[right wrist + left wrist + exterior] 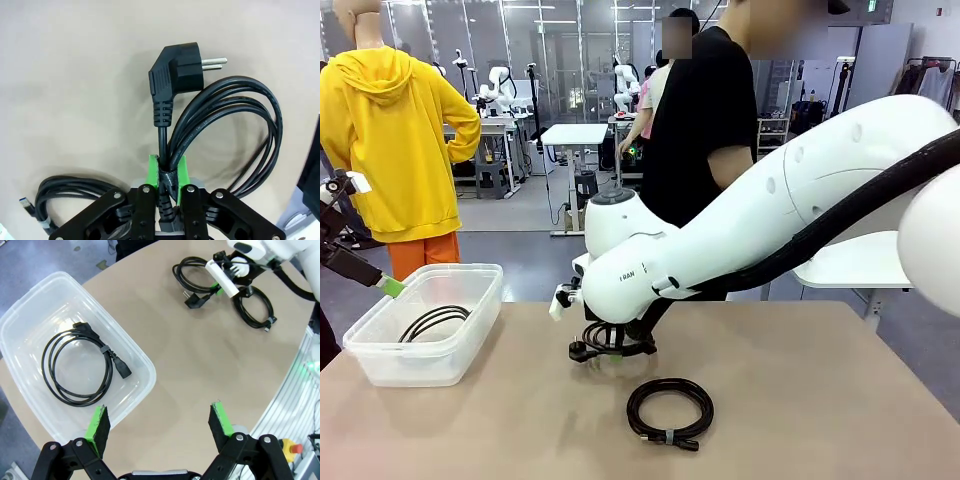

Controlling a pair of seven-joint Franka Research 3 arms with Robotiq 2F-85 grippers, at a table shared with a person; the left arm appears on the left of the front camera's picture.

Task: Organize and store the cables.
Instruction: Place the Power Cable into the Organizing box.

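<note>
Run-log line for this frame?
right pincer: shut on plug cable | left pincer: open, near bin | in bin: one cable | on table: loose coil

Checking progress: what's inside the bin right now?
One coiled, grey-tied cable lies flat in the bin. The left gripper hides a bit of its near rim.

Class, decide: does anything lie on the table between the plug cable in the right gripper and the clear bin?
Nothing visible does: bare table separates the plug cable from the open bin, which holds one coil.
</note>
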